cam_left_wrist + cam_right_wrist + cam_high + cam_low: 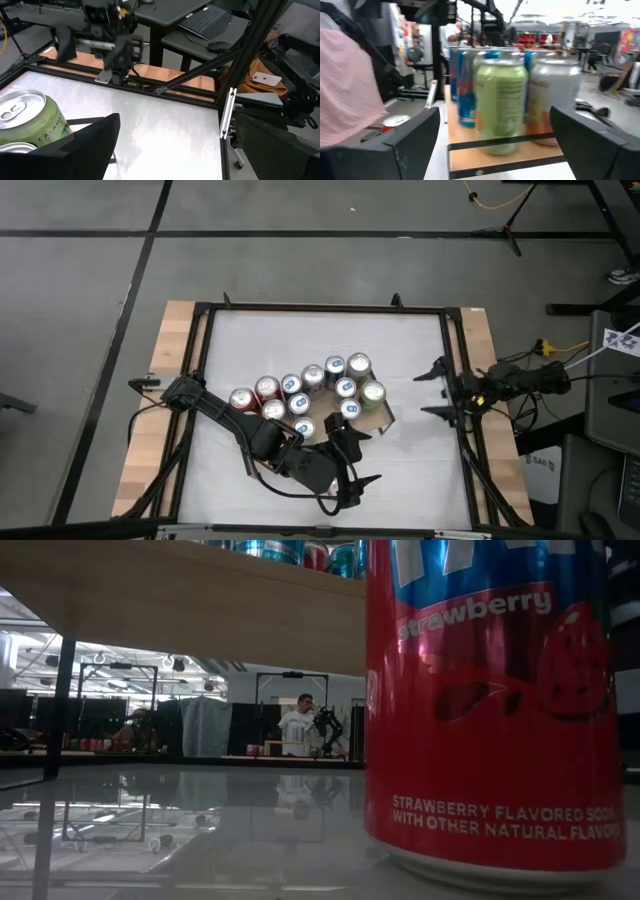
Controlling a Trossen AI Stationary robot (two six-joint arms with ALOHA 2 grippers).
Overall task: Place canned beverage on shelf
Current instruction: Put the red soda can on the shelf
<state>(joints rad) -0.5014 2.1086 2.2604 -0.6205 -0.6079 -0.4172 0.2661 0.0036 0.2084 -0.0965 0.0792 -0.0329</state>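
The shelf (381, 416), a light-brown board on black legs, stands mid-table and carries several upright cans (310, 392), among them a green can (372, 392) at its right end. A red strawberry soda can (495, 700) stands upright on the white tabletop below the board's level. It is hidden in the high view. My left gripper (358, 462) is open and empty near the shelf's near right corner, and the green can (30, 120) shows beside one finger. My right gripper (437, 391) is open and empty to the shelf's right, facing the green can (501, 100).
The black rim (455, 380) frames the white tabletop, with wooden strips (150, 410) outside it on both sides. Bare tabletop (300, 340) lies beyond the shelf. A red-topped can (395, 121) stands low beside the shelf. People (298, 725) stand in the room behind.
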